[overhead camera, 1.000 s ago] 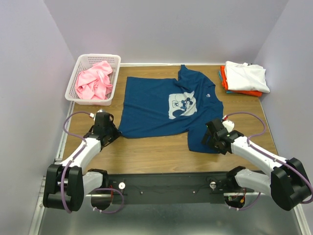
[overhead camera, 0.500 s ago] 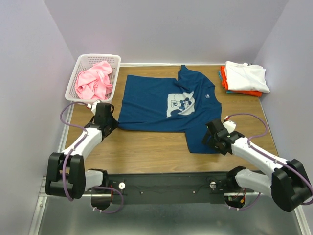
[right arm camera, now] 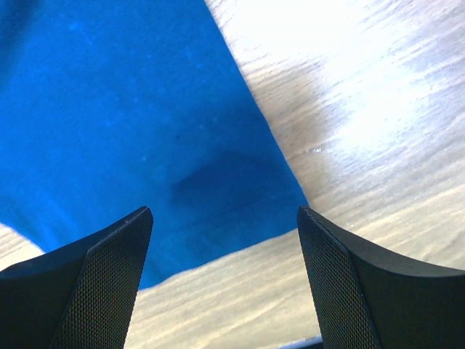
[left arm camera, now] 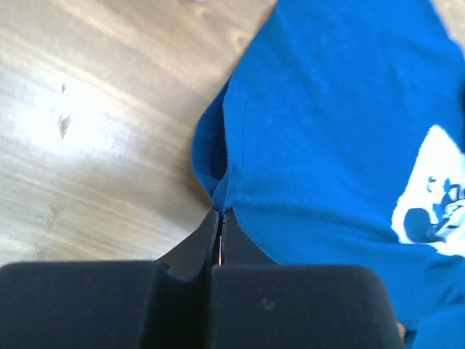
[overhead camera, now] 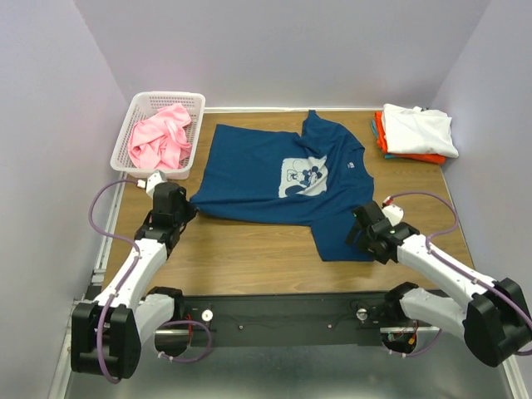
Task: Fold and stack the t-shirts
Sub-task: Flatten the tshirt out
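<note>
Top external view: a navy blue cloth t-shirt with a pale cartoon-mouse print (overhead camera: pixel 266 179) lies spread flat near the centre of the brown wooden table (overhead camera: pixel 249 249); the left tool (overhead camera: pixel 187 206) sits at the shirt's 8 o'clock corner, and the left wrist view shows its fingers (left arm camera: pixel 195 253) pressed together, pinching the bunched hem; the right tool (overhead camera: pixel 363 237) is over the 5 o'clock corner, jaws spread wide, gripping nothing; at 10 o'clock a white plastic lattice basket (overhead camera: pixel 123 141) holds a crumpled pink cloth t-shirt (overhead camera: pixel 158 137); at 2 o'clock a folded white cloth t-shirt (overhead camera: pixel 418 129) tops an orange cloth t-shirt (overhead camera: pixel 420 157).
</note>
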Controlling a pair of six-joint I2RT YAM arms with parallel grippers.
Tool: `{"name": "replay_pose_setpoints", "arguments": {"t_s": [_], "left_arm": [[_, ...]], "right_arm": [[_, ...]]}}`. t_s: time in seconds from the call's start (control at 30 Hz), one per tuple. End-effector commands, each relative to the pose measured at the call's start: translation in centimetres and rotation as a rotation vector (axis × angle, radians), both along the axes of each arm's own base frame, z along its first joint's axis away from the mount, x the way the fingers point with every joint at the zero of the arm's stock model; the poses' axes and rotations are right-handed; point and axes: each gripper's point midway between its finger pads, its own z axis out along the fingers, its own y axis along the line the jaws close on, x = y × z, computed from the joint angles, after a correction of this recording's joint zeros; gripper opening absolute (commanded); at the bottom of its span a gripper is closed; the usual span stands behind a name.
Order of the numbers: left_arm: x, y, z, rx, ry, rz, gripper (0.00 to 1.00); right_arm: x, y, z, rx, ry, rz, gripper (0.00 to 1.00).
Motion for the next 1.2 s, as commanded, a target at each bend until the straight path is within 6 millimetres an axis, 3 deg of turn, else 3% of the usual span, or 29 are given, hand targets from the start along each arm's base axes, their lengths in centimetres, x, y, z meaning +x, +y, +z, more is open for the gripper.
{"name": "replay_pose_setpoints", "arguments": {"t_s": [0.0, 0.2, 0.27, 0.37, 0.5, 0.6, 0.7, 0.73, 0.87, 1.0, 1.17], "left_arm": [[-0.6, 0.3, -1.5, -0.001, 0.025, 0.023, 0.00], [-1.3, 0.1, -2.0, -0.048, 0.027, 0.044, 0.00], [-2.1, -0.2, -3.2, -0.081, 0.049, 0.056, 0.00], [-2.7, -1.5, -4.0, -0.123, 0.046, -0.015, 0.00], [-2.6, -2.3, -3.0, -0.112, 0.039, -0.089, 0.00], [-2.3, -3.1, -0.8, -0.108, -0.047, -0.161, 0.00], [-2.7, -3.7, 0.2, -0.132, -0.092, -0.190, 0.00], [-3.0, -3.9, 0.6, -0.147, -0.112, -0.195, 0.00], [-3.6, -4.8, 0.3, -0.183, -0.110, -0.225, 0.00], [-3.7, -5.7, -0.3, -0.173, -0.078, -0.252, 0.00], [-4.4, -6.4, 0.0, -0.161, -0.087, -0.288, 0.00]], "right_arm": [[-1.1, 0.0, 0.5, 0.017, 0.039, -0.010, 0.87], [-1.6, -0.4, -1.0, -0.031, 0.117, -0.019, 0.87], [-2.0, -0.5, -1.7, -0.043, 0.142, -0.024, 0.87], [-1.9, -0.2, -2.2, -0.026, 0.137, -0.015, 0.82], [-1.3, 0.7, -2.4, 0.011, 0.110, 0.029, 0.67], [-1.2, 0.5, -2.6, -0.001, 0.108, 0.039, 0.40], [-1.0, 0.5, -2.6, -0.004, 0.095, 0.036, 0.27], [-0.8, 0.4, -2.4, -0.005, 0.080, 0.034, 0.17], [0.8, 0.5, -0.8, 0.003, -0.014, 0.019, 0.01], [2.5, 0.4, 1.7, 0.009, -0.135, 0.008, 0.01], [4.6, 0.7, 6.5, 0.070, -0.333, -0.005, 0.01]]}}
